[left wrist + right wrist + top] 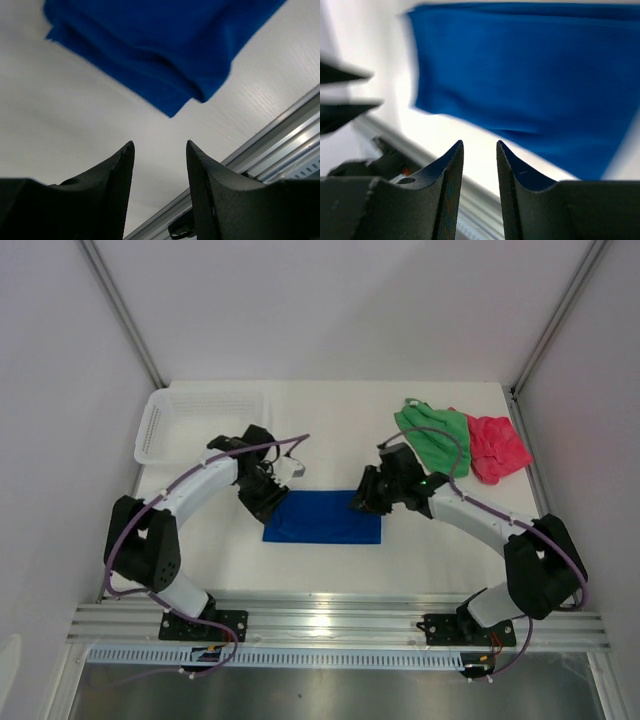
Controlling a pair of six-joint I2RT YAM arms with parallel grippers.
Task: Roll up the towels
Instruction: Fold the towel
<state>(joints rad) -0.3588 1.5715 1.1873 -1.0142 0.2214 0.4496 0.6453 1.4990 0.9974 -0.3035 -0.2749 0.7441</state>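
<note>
A royal blue towel (325, 518) lies folded flat in the middle of the table, also seen as the blue towel (160, 50) in the left wrist view and the blue towel (530, 85) in the right wrist view. My left gripper (268, 502) hovers at its left end, open, nothing between its fingers (159, 147). At the towel's right end my right gripper (362, 502) is open and empty too, the jaws apart (479, 146). A green towel (433, 435) and a pink-red towel (497, 447) lie crumpled at the back right.
A white mesh basket (200, 420) stands at the back left. The aluminium rail (340, 620) runs along the table's near edge. White walls enclose the table on three sides.
</note>
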